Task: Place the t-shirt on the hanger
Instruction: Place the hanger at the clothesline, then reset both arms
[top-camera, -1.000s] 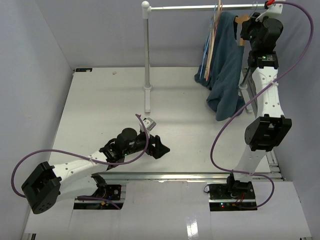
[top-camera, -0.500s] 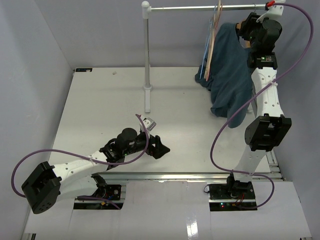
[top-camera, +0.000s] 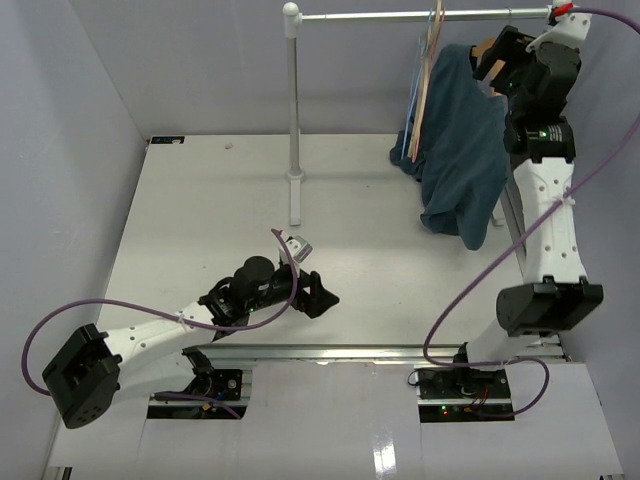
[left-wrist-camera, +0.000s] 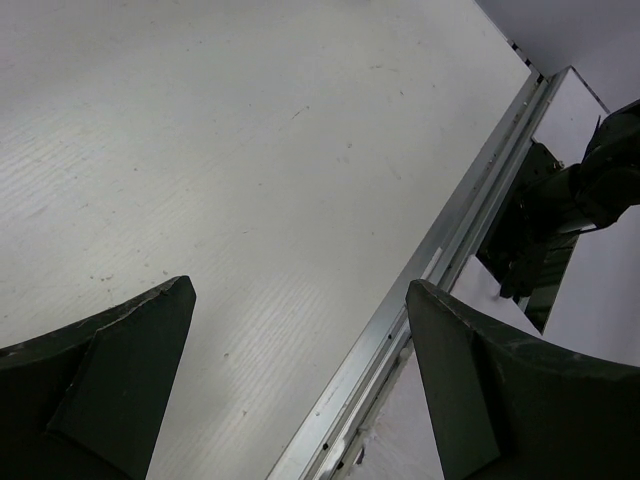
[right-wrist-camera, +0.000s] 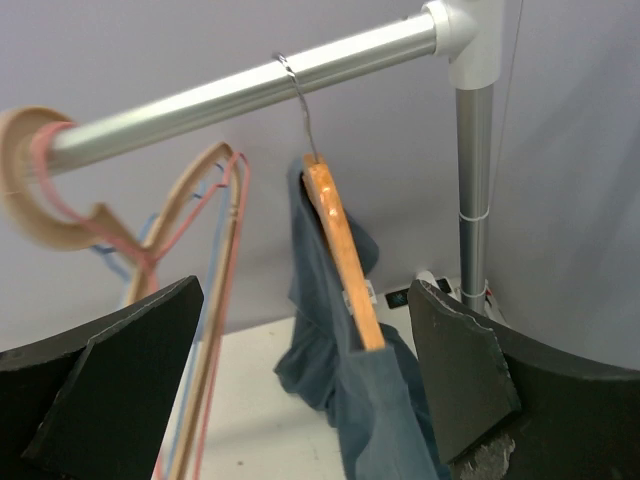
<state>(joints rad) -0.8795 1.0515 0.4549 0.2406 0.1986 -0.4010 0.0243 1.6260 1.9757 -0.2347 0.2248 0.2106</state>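
Note:
The dark teal t-shirt (top-camera: 460, 150) hangs bunched over the wooden hanger (top-camera: 482, 47), whose metal hook is on the rail (top-camera: 420, 15). In the right wrist view the hanger (right-wrist-camera: 343, 255) slants down into the t-shirt (right-wrist-camera: 400, 420), with one wooden shoulder bare. My right gripper (top-camera: 497, 62) is up by the rail and open (right-wrist-camera: 303, 290); the hanger shows between its fingers, touching neither. My left gripper (top-camera: 322, 297) rests low over the table's near edge, open (left-wrist-camera: 300, 288) with nothing in it.
Thin blue, orange and pink hangers (top-camera: 425, 80) hang left of the t-shirt on the same rail (right-wrist-camera: 250, 90). The rack's left post (top-camera: 294, 120) stands mid-table, its right post (right-wrist-camera: 473, 180) close beside my right gripper. A metal strip (left-wrist-camera: 440, 260) edges the table.
My right gripper has opened and let go of the hanger, and the right arm has drawn back to the right. The t-shirt has swung slightly. The left arm has not moved.

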